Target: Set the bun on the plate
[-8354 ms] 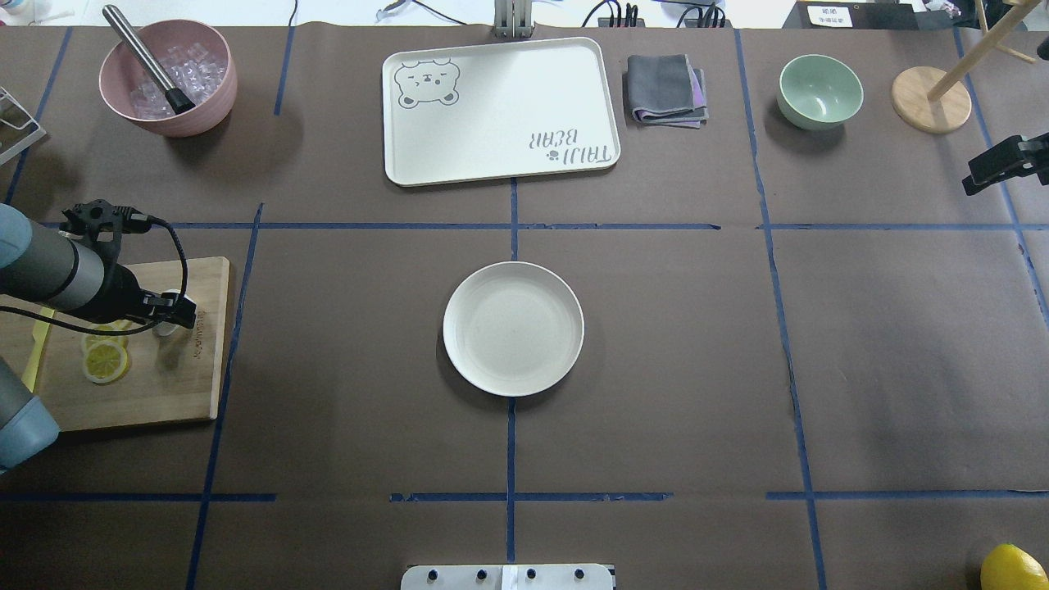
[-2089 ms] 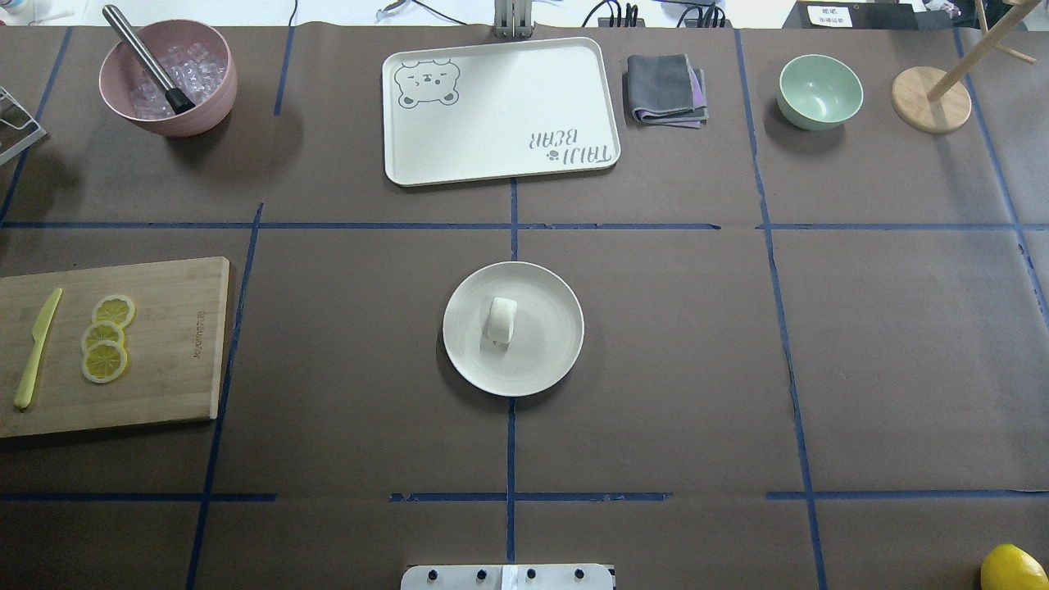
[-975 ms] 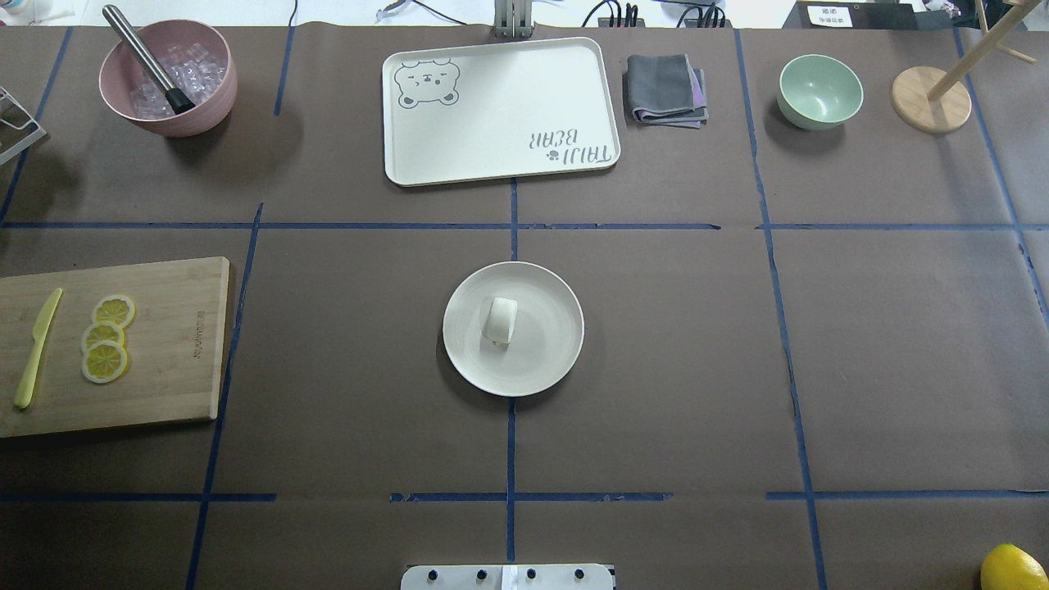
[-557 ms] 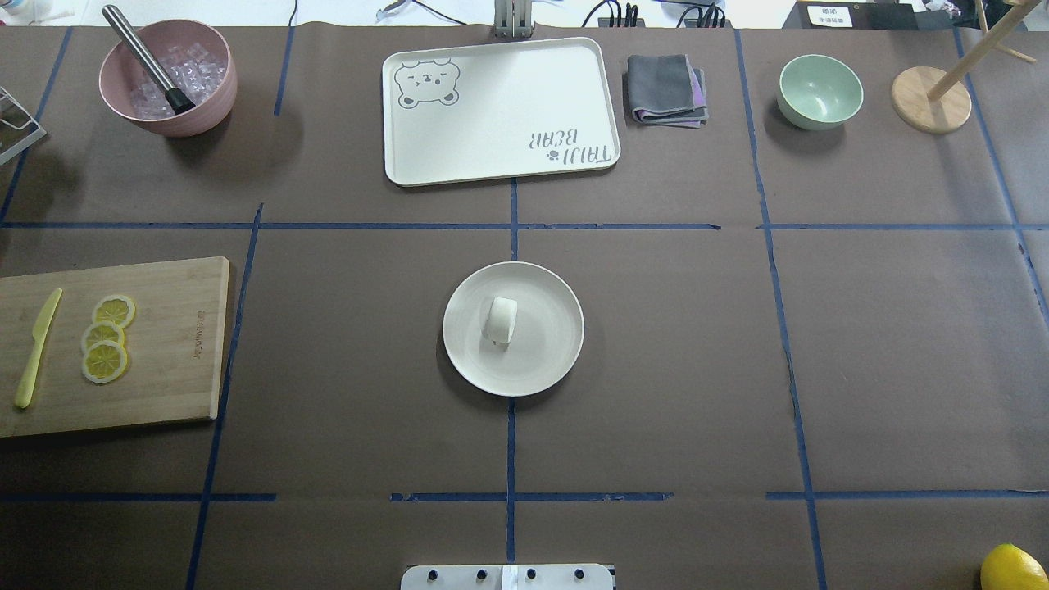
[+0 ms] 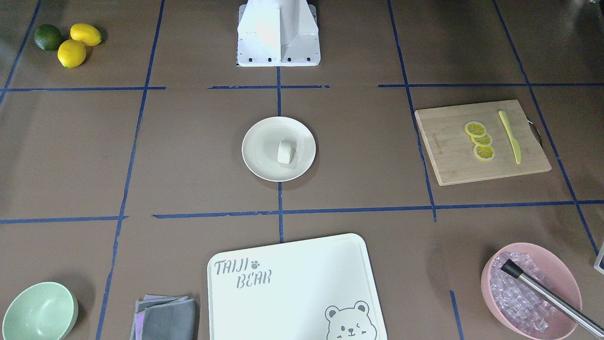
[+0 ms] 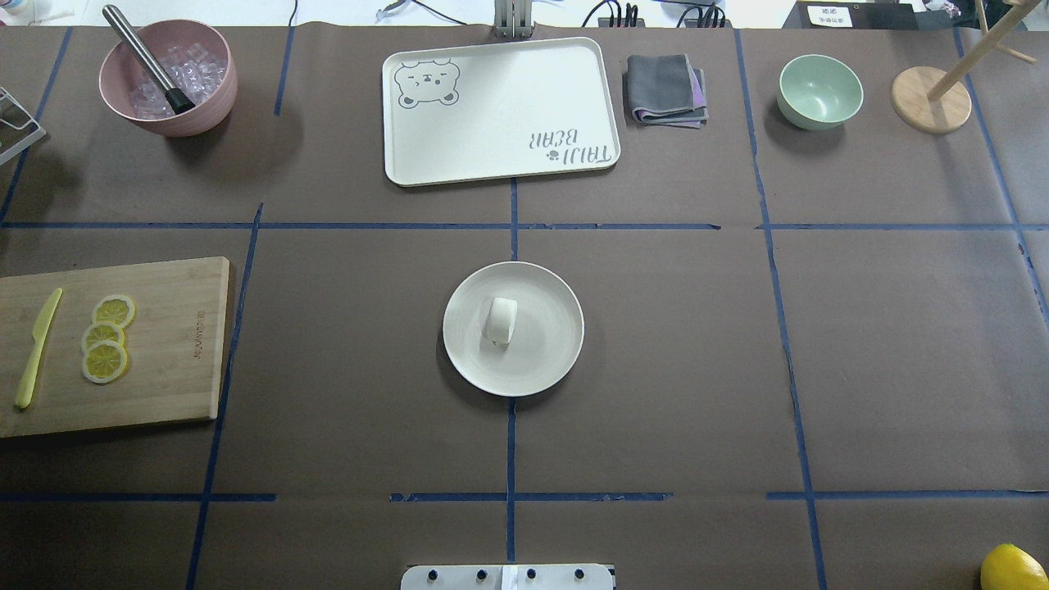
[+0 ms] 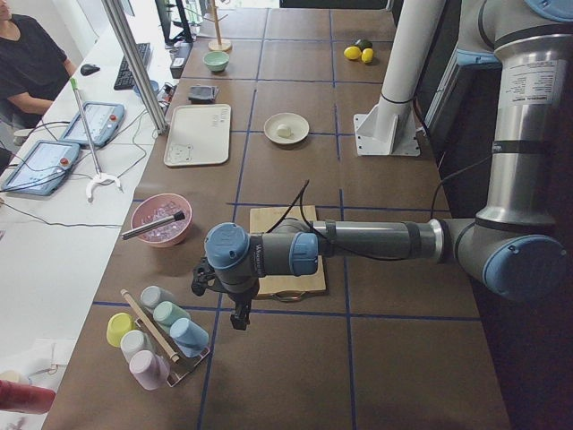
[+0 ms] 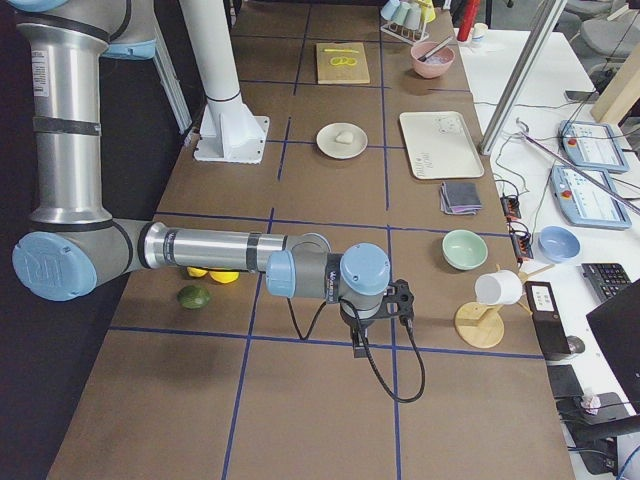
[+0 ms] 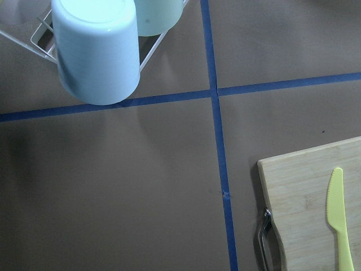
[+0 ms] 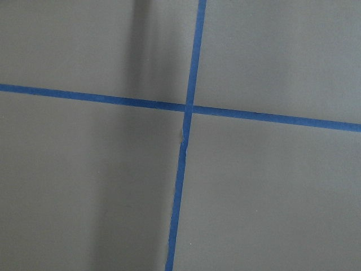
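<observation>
Bun (image 6: pixel 501 319): small white lump, lying on the plate (image 6: pixel 545 367) a little left of its middle in the overhead view, inside the rim, nothing touching it.

Plate: round, cream-white, mid-counter (image 6: pixel 697 369), over a blue tape line.

Change: about eight seconds back the plate lay bare and the left arm reached over the cutting board (image 6: pixel 172 360). Now the bun sits on the plate, and the board carries only three lemon slices (image 6: pixel 105 361) and a yellow knife (image 6: pixel 37 348). Across the last two seconds nothing on the counter has shifted.

Left claw (image 7: pixel 240 315): off the board's end, near the cup rack (image 7: pixel 166 345), well apart from the plate. Wide open and empty.

Right claw (image 8: pixel 360 347): at the opposite end, well apart from the plate. Wide open and empty.

Status: placement judged complete; no further move appears needed.
</observation>
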